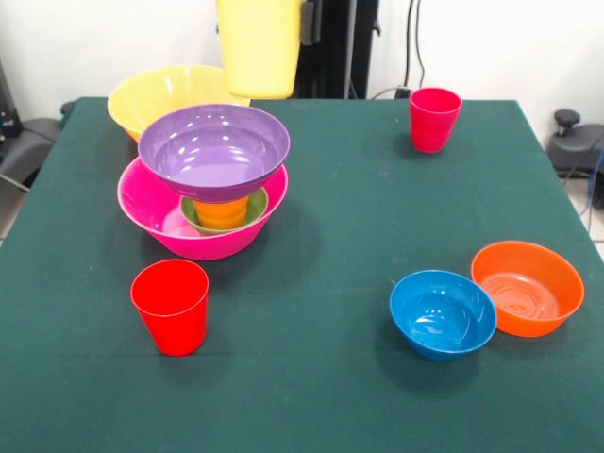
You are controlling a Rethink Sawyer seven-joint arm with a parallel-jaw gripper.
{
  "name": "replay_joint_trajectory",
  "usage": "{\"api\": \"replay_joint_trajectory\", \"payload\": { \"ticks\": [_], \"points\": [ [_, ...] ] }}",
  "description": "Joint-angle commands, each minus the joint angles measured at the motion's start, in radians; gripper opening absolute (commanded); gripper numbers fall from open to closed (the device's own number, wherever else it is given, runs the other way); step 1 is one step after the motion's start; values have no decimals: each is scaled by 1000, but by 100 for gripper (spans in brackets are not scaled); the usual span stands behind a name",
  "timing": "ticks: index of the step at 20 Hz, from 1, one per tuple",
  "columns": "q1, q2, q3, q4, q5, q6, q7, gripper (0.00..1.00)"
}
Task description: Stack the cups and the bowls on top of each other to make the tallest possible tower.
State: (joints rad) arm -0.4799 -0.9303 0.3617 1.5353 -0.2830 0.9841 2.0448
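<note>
The tower stands left of centre: a big hot-pink bowl [149,219] holds a small green bowl [259,204] with an orange cup [223,213] in it, and a wide purple bowl [214,151] rests upright on that cup. A yellow cup [257,52] hangs in the air at the top edge, above and just behind the tower. My gripper [269,19] is shut on it, mostly hidden by the cup, with only a dark part showing at the cup's right side. A red cup [172,307] stands in front of the tower. A crimson-pink cup [434,119] stands at the far right.
A big orange-yellow bowl [151,92] sits behind the tower, touching it. A blue bowl [442,313] and an orange bowl [528,288] sit side by side at the near right. The green table's right edge [566,208] borders floor and equipment.
</note>
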Motion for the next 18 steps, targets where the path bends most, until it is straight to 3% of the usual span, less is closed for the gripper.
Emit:
{"api": "replay_joint_trajectory", "payload": {
  "ticks": [1, 14, 18],
  "points": [
    [-32, 1, -7, 160, -18, 4, -91, 0],
    [-82, -8, 12, 278, -41, -118, -74, 0],
    [-92, 20, 18, 290, -58, -168, -69, 0]
  ]
}}
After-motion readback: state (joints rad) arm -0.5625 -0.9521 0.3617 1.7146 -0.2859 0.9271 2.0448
